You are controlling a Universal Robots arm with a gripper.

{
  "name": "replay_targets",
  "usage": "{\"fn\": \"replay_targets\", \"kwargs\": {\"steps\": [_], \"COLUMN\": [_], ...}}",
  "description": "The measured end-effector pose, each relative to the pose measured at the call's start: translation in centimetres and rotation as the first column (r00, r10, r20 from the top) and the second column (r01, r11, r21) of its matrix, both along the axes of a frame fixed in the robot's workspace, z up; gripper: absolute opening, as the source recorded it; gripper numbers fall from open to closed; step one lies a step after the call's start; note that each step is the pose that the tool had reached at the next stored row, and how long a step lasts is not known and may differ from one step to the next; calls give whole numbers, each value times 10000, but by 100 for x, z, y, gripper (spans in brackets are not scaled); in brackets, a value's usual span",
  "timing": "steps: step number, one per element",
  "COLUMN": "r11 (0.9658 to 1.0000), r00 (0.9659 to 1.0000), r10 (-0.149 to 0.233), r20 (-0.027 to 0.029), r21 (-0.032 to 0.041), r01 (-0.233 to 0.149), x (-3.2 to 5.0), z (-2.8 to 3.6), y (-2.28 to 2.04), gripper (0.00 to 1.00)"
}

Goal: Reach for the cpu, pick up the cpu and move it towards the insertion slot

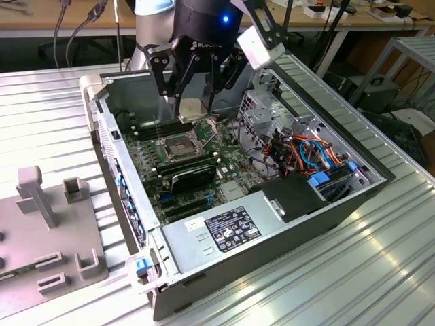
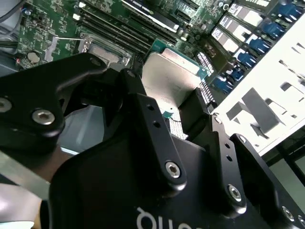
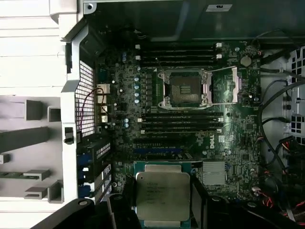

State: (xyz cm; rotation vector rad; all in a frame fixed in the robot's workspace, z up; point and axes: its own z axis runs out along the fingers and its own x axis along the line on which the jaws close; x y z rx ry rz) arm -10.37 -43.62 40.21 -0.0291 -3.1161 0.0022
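We see the gripper clamped on the cpu, upper centre of the exterior view (above the open case), just beyond the insertion slot.

You are looking at the cpu, a thin, flat, square chip with a pale silvery lid on a green edge, held level between the black fingers of the gripper, one at each side. It hangs above the motherboard, apart from the insertion slot. In the exterior view the cpu sits just above and behind the insertion slot. That slot is a square socket with a shiny metal frame and a dark brownish centre, lying open on the board, its hinged frame flipped up beside it.
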Motion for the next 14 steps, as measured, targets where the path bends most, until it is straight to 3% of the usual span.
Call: {"fn": "replay_targets", "kwargs": {"steps": [7,14], "r11": [10000,10000], "r00": [10000,10000], "r10": [1,0], "r20": [-1,0], "r21": [-41,-40], "r01": [-1,0], "x": [109,123], "z": [-20,-22], "y": [141,145], "gripper": [55,55]}}
